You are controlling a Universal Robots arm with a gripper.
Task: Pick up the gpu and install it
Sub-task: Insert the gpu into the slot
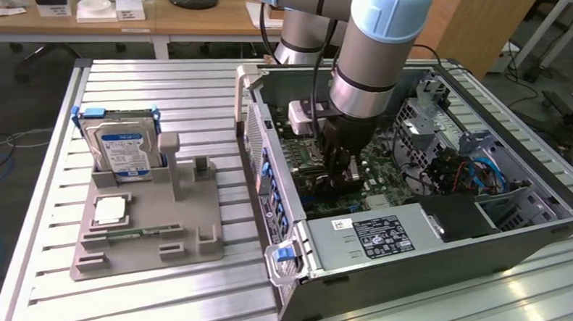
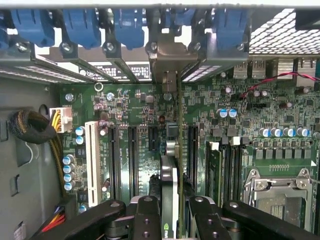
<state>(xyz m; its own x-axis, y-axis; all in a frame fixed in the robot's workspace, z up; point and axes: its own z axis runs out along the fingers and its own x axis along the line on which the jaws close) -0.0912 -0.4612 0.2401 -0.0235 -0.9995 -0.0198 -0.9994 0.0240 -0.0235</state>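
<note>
Tool [image 2: 170, 210] clenched on the gpu [image 2: 169, 175], fingers [image 2: 145, 220] either side of the card; I see it edge-on in wrist view, standing upright over the motherboard [image 2: 130, 110], between the black expansion slots [image 2: 134, 155]. Card's bracket end points toward the rear slot covers w/ blue latches [image 2: 127, 25]. Exterior view: arm [image 1: 368, 70] reaches down into the open PC case [image 1: 515, 236], tool [image 1: 340, 170] low inside, near the board. PSU [image 1: 380, 237] at case's near end. On the exterior view's left, on the desk [image 1: 125, 81], grey fixture tray [image 1: 147, 249] holds hard drive [image 1: 122, 150] upright, a memory stick [image 1: 133, 233] standing on its long edge.
</note>
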